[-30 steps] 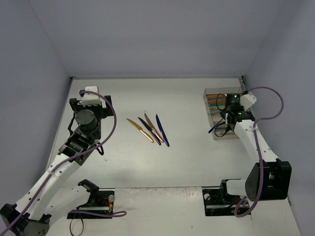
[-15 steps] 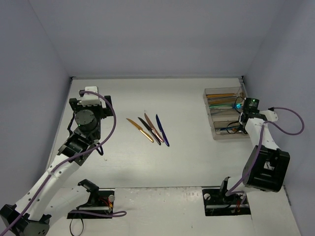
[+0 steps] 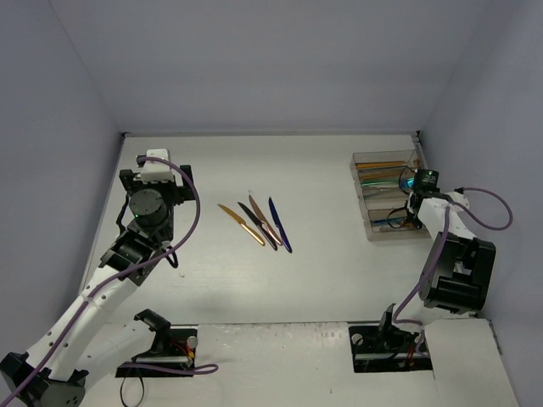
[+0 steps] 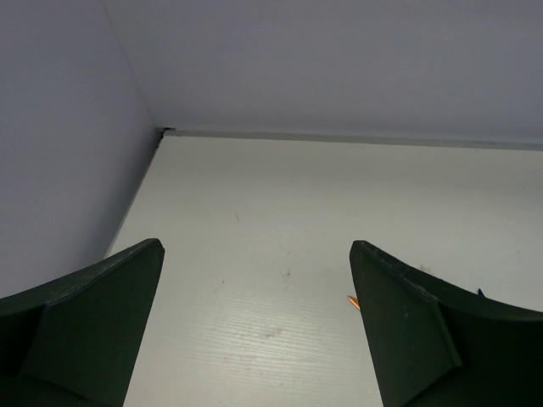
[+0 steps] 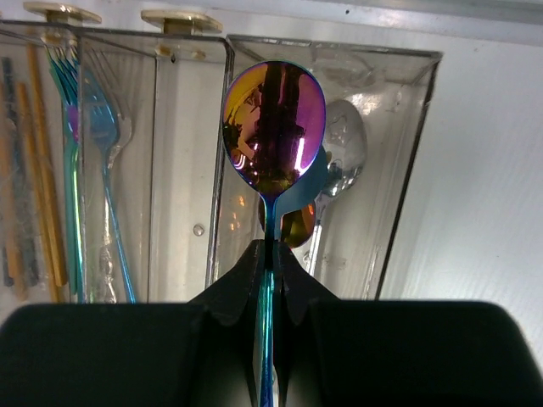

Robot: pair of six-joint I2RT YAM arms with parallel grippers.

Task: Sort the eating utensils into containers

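My right gripper (image 5: pixel 273 254) is shut on the handle of an iridescent blue-purple spoon (image 5: pixel 273 127) and holds it, bowl up, over a clear tray (image 5: pixel 410 161). That tray holds a silver spoon (image 5: pixel 346 144) and a gold one (image 5: pixel 299 225). The tray to its left holds teal and blue forks (image 5: pixel 100 136). In the top view the right gripper (image 3: pixel 417 181) is at the right side of the tray row (image 3: pixel 366 202). Several knives lie mid-table: gold (image 3: pixel 241 224), black (image 3: pixel 257 225), bronze (image 3: pixel 265 219) and blue (image 3: pixel 280 225). My left gripper (image 4: pixel 254 246) is open and empty.
The left arm (image 3: pixel 146 212) stands at the table's left, aimed at the far wall. A gold knife tip (image 4: pixel 353 301) shows beside the left gripper's right finger (image 4: pixel 424 331). Gold utensils (image 5: pixel 34 178) lie in the tray at the far left of the right wrist view. Walls close the table on three sides.
My right arm has moved down and further to the right side of the tray row, turning the wrist with the spoon in it. The left arm has not moved.
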